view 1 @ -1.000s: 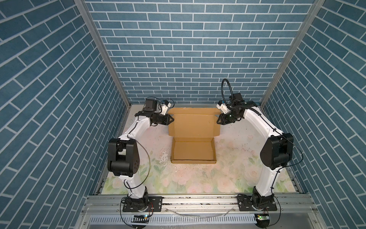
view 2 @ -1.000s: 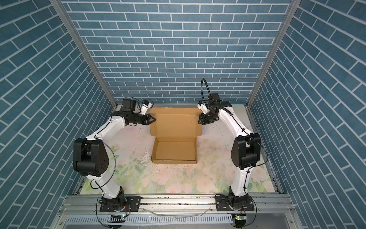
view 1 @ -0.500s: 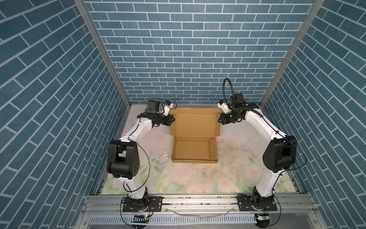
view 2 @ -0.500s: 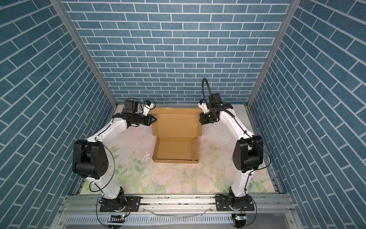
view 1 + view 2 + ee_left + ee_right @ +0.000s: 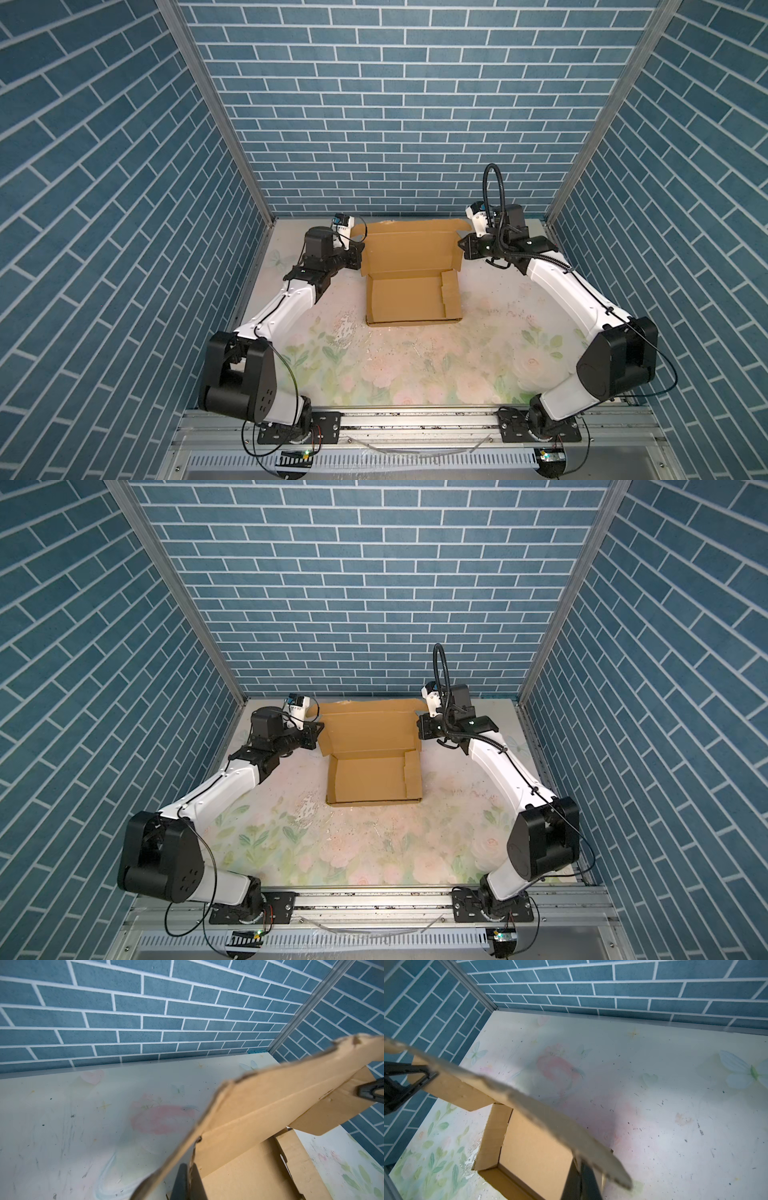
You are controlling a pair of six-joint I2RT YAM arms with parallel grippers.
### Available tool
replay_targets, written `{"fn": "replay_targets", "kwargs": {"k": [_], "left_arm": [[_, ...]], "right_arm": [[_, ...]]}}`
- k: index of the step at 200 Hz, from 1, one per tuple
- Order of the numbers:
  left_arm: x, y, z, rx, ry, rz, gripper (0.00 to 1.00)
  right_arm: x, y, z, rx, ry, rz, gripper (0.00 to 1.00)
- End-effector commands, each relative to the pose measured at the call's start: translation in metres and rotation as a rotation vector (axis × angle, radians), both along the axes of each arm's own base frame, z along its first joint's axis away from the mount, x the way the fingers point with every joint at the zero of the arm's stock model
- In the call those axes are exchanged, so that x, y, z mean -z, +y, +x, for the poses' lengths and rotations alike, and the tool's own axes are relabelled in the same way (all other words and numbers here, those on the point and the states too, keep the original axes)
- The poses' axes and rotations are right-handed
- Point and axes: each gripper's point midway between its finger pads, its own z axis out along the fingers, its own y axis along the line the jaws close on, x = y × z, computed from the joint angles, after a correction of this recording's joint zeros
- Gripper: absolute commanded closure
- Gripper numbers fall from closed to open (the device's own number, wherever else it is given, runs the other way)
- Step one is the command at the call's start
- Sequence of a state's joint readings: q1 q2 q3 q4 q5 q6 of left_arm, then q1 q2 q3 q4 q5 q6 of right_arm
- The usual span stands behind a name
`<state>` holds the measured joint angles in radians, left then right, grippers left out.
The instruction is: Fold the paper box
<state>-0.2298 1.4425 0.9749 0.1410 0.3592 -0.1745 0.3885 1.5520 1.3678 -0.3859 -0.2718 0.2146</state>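
1. While the paper box (image 5: 411, 291) sat on the far middle of the desk (image 5: 415, 374), its shallow tray lay open toward the near side. Its lid (image 5: 409, 249) stood raised and tilted at the far side.
2. The left hand (image 5: 360, 258) was pressed together on the lid's left edge, and the right hand (image 5: 461, 246) pinched its right edge. In the left wrist view, dark fingers (image 5: 180, 1184) clamped thin cardboard.
3. The step in hand looked like swinging the lid toward the near side and down over the tray. To do it well, both hands would have to travel together at one height, so that the panel hinged on its crease without twisting.
4. The lid's side flaps probably had to slip inside the tray walls. An inner flap (image 5: 449, 291) on the tray's right side seemed loose and might catch.
5. Nothing held the tray, so a hard pull could drag it across the desk. A slow arc seemed safer.
6. No brand, label or writing could be read on the cardboard. The desk bore only a faded floral print.
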Motion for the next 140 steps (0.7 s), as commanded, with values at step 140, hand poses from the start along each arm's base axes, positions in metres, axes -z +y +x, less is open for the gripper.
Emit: {"fn": "replay_targets", "kwargs": {"k": [140], "left_arm": [[0.017,-0.01,-0.028,-0.048,-0.094,0.098,1.0]], "right_arm": [[0.014,-0.013,-0.046,0.044,0.043,0.062,0.7]]}}
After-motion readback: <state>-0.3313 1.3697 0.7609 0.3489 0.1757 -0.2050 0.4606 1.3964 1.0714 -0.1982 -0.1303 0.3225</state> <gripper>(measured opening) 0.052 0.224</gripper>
